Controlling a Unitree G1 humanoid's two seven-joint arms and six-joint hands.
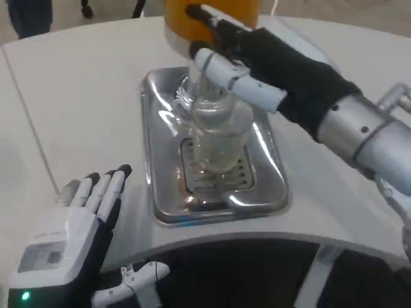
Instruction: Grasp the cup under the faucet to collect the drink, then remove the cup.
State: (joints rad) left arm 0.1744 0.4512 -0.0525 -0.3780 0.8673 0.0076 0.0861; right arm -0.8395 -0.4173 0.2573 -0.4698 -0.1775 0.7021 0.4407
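On the white table [77, 96] sits a shiny tray [270, 192]. The clear cup [215, 138] stands on it, under the orange dispenser [192, 19]. The right hand [257, 61] is open above the cup. The left hand [74, 224] hovers nearby, fingers straight and holding nothing.

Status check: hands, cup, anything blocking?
Right hand is open above the clear cup, which stands on the metal drip tray, under the orange dispenser. Left hand open, held above table. Nothing blocking.

Clear plastic cup [215, 138] stands on shiny metal drip tray [270, 192], mid-table [70, 90]. Orange drink dispenser [209, 19] behind and above cup. Right hand [257, 64] at cup's upper right side. Left hand [74, 234] left of tray, near table's front edge.
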